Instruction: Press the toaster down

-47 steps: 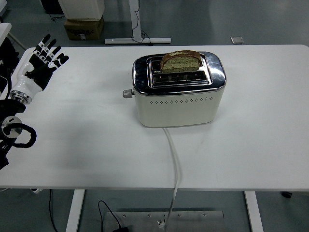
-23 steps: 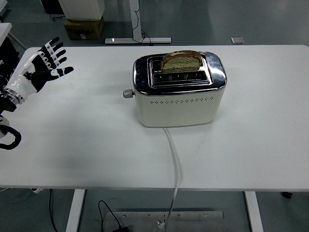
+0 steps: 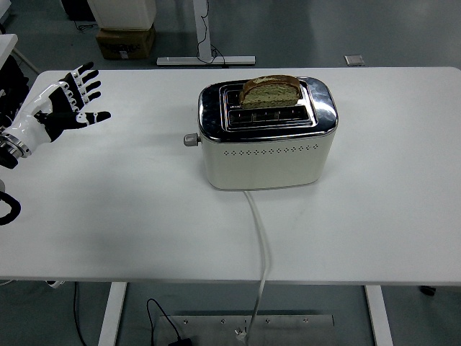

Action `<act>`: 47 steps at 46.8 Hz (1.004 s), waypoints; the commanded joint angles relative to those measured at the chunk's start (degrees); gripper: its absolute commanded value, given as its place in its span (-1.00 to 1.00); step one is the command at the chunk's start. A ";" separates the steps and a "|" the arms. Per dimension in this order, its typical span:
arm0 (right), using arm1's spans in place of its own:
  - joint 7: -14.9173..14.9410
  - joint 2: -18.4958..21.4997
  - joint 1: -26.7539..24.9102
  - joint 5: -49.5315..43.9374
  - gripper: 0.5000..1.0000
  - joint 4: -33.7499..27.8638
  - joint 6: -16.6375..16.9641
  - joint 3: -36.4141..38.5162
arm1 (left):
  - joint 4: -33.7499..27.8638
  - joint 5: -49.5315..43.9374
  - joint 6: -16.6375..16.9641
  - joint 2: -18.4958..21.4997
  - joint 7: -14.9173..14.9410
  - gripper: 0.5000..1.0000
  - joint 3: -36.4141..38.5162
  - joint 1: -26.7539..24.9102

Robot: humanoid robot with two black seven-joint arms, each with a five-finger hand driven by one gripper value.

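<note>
1 left hand (image 3: 63, 109), open and empty, edged slightly nearer toaster (image 3: 266, 137); lever (image 3: 189, 140) seemingly up.

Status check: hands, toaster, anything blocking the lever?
Left robot hand open, over table's left side, short of toaster. Lever up, bread sticking out. Path clear. Right hand not in view.

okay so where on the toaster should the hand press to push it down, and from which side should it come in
Press the small grey lever knob sticking out of the toaster's left end. It juts sideways toward the open left hand, so that hand should probably come in from the left, above the knob, and push straight down. The bread stands high in the far slot.
</note>
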 commanded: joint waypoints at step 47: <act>0.00 0.00 0.00 0.04 0.99 0.00 0.00 0.07 | -16.18 17.33 0.49 6.49 0.01 1.00 0.00 0.58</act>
